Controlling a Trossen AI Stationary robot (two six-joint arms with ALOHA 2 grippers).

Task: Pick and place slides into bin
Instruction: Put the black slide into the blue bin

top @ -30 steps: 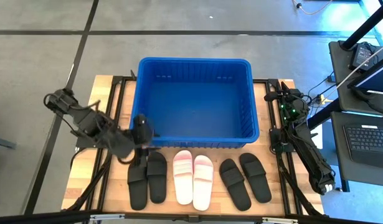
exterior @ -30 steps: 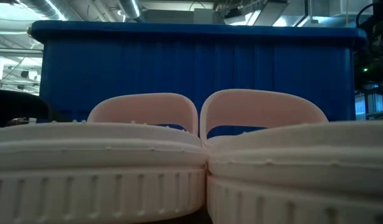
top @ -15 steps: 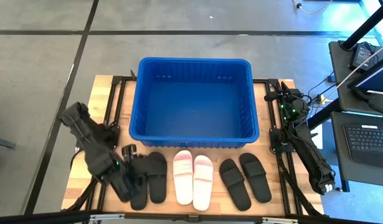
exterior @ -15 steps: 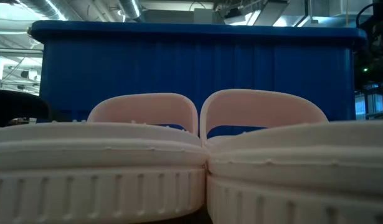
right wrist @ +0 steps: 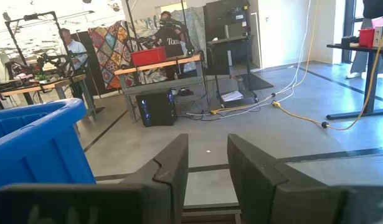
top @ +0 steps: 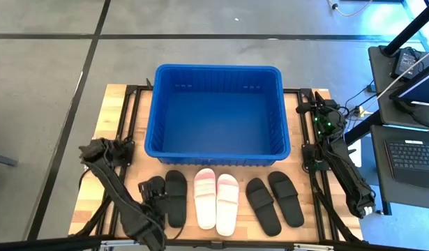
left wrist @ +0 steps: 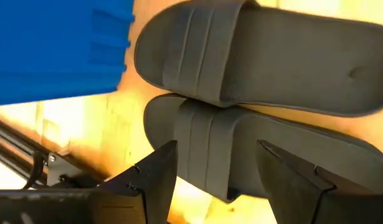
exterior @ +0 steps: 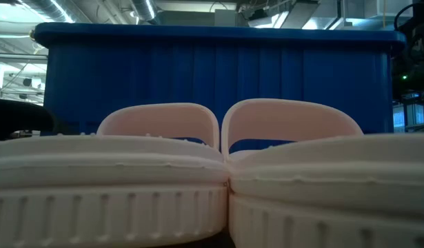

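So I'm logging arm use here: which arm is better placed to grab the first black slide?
Left. The left gripper hangs open over the leftmost black slide, while the right gripper waits at the table's right edge.

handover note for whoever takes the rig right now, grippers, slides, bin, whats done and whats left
Left gripper: open, poised over the outermost black slide of the left pair, fingers straddling its strap end, nothing gripped.
Right gripper: open and empty, parked at the table's right edge, pointing out at the room.
Slides: all six lie in a row on the table in front of the bin: left black pair, pink-white pair in the middle, right black pair.
Done: nothing binned; the bin looks empty.
Left: all six slides, starting with the one under the left gripper.
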